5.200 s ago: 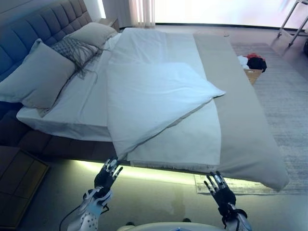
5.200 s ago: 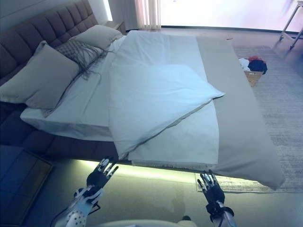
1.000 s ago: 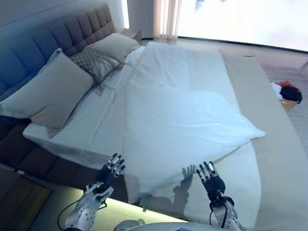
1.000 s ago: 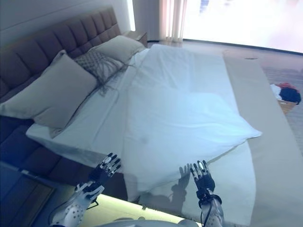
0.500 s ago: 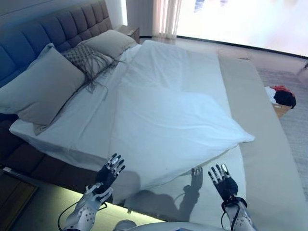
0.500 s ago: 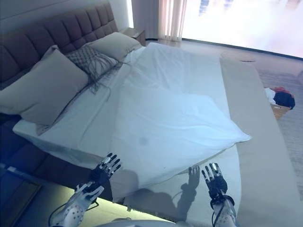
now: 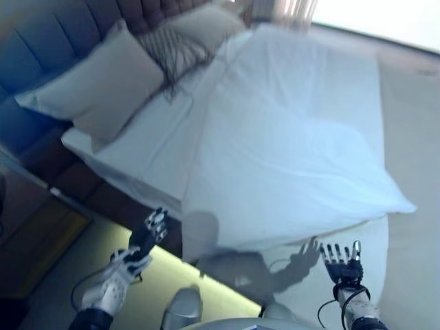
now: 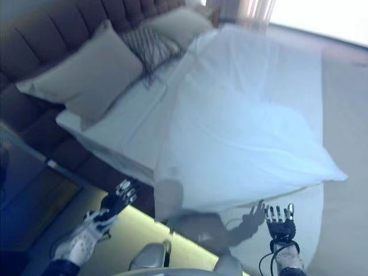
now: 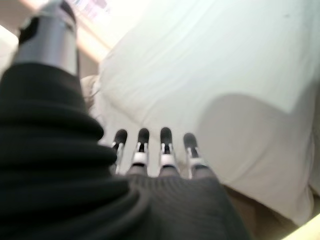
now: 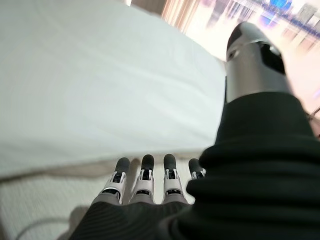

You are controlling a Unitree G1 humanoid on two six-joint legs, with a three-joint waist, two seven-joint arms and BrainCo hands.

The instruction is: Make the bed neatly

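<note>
The bed's white duvet (image 7: 289, 158) lies folded back on itself, its loose corner (image 7: 402, 204) pointing to the right and its near edge hanging over the bedside. The white sheet (image 7: 137, 148) is bare on the left. My left hand (image 7: 148, 232) is open, fingers straight, in front of the bedside just left of the duvet's hanging edge. My right hand (image 7: 342, 260) is open above the low near part of the duvet. The straight fingers (image 9: 165, 145) in the left wrist view point at the duvet (image 9: 210, 65). The fingers (image 10: 145, 172) in the right wrist view do the same.
A large beige pillow (image 7: 103, 82), a patterned cushion (image 7: 175, 55) and a second pillow (image 7: 206, 24) lean on the padded headboard (image 7: 41, 41) at the upper left. A beige cover (image 7: 412, 103) runs along the bed's right side. A wooden bedside unit (image 7: 34, 227) stands at the left.
The whole picture has shifted and tilted, so the camera has moved nearer the bed. Both hands stay open and raised toward the duvet's near edge.
</note>
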